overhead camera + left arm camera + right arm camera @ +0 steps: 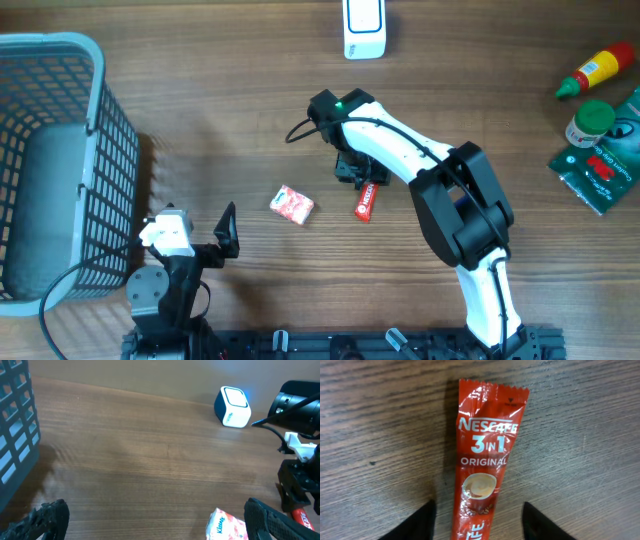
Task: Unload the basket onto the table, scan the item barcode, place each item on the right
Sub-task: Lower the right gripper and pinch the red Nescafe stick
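Coffee sachet (pixel 482 460), right gripper (pixel 479 517) straddling it — jaws parted, left gripper (pixel 155 512) spread wide.

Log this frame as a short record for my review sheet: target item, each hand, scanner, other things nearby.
target: red Nescafe 3-in-1 coffee sachet, flat on the wooden table
right hand: open, fingers either side of the sachet, not touching it
left hand: open, empty
scanner: white box scanner, far side, apart from the sachet
nearby: pink tissue pack beside the sachet; grey plastic basket at left
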Controlling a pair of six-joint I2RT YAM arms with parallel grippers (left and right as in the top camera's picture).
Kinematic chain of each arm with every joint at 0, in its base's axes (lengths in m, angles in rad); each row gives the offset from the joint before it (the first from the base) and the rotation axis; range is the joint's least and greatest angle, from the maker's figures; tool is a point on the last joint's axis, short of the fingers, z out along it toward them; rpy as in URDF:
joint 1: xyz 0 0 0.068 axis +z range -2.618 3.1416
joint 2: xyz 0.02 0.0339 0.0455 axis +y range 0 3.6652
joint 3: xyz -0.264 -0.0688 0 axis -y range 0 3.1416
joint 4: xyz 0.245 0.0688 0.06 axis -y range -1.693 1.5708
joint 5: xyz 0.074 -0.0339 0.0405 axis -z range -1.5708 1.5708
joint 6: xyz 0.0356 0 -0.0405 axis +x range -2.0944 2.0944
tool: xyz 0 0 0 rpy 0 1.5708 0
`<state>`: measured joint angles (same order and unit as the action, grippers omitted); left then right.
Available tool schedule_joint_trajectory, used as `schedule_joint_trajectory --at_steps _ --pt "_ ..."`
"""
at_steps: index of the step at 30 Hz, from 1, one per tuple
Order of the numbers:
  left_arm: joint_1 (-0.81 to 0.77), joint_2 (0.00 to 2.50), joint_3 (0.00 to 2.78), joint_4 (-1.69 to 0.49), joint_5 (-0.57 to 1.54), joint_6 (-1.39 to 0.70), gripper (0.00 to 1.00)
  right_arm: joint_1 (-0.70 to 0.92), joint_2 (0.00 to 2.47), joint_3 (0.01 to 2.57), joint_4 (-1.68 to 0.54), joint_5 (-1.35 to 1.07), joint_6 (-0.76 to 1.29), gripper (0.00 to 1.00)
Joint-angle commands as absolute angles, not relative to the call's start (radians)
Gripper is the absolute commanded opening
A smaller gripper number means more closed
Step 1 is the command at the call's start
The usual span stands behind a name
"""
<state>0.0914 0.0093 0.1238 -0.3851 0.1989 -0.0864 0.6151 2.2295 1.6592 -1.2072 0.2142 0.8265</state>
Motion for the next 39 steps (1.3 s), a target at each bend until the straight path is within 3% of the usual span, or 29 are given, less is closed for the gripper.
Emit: schedule_joint_trajectory --at_steps 1,6,11,19,21,25,29,35,39 --pt "0.087 0.007 0.115 -0.382 0.192 -0.067 1.0 0.614 2.267 1.625 -1.209 0.231 0.823 0.52" --pt "0.087 0.007 0.115 -0.382 0.192 -0.067 1.0 0.613 2.268 1.484 -1.123 0.192 0.776 0.52" --pt "0.087 0.007 0.115 -0.382 0.192 -0.067 1.0 0.589 2.268 1.435 -1.138 0.154 0.716 0.05" --pt "0.087 0.007 0.115 -0.382 0.192 -0.067 1.0 0.559 2.26 1.531 -1.165 -0.105 0.405 0.04" --pt "0.087 0.007 0.115 -0.382 0.192 -0.067 1.0 0.541 2.238 1.588 -1.193 -0.285 0.271 0.04" --pt "0.087 0.007 0.115 -0.382 0.192 -0.067 1.0 0.5 2.172 1.621 -1.202 -0.843 -0.188 0.04" --pt "0.087 0.007 0.115 -0.382 0.192 -0.067 1.0 0.471 2.165 1.621 -1.213 -0.987 -0.264 0.04" --pt "0.087 0.007 0.115 -0.382 0.192 -0.067 1.0 0.461 2.165 1.621 -1.32 -1.258 -0.646 0.04" --pt "0.087 0.007 0.115 -0.382 0.192 -0.067 1.0 0.461 2.165 1.621 -1.322 -1.359 -0.714 0.04"
